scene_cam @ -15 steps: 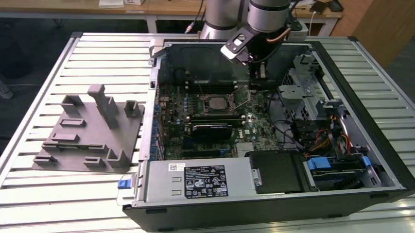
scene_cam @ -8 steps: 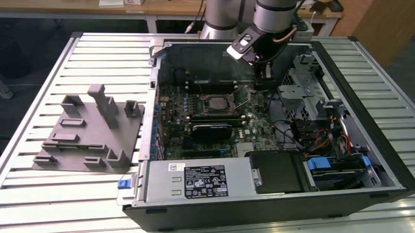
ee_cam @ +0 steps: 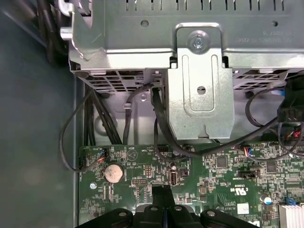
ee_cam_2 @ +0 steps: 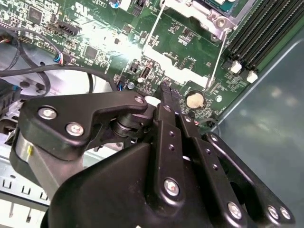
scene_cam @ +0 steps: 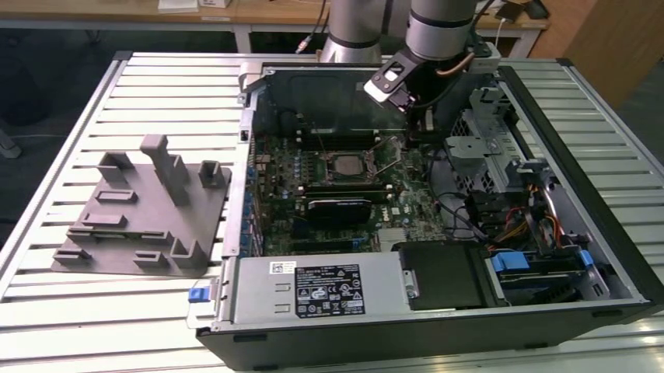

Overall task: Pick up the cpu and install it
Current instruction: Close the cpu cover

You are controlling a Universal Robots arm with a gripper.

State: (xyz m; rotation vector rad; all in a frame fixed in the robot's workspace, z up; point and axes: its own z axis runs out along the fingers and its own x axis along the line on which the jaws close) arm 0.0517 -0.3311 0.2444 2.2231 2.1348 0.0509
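Plainly noted black metal gripper point(ee_cam_2: 166, 90) with jaws together, empty; judged flat silver-topped square cpu point(scene_cam: 340, 164) light, stiff, fragile: edge-hold.

One computer case point(scene_cam: 415, 342), one motherboard point(scene_cam: 272, 175), one power supply box point(scene_cam: 311, 291), one grey holder point(scene_cam: 145, 210), one coin battery point(ee_cam: 113, 173).

Cpu point(scene_cam: 347, 165): small flat square, silvery-grey top, thin darker rim. Lies level, top up, within black-framed socket point(scene_cam: 326, 158) near middle of green motherboard point(scene_cam: 415, 206), inside open computer case point(scene_cam: 415, 342). Its sides run square with socket frame; no tilt that I can see. Whether fully seated or clamped down, I cannot tell. Not in my pincer point(scene_cam: 418, 134), which stands apart from it, toward exterior view's right, low over board.
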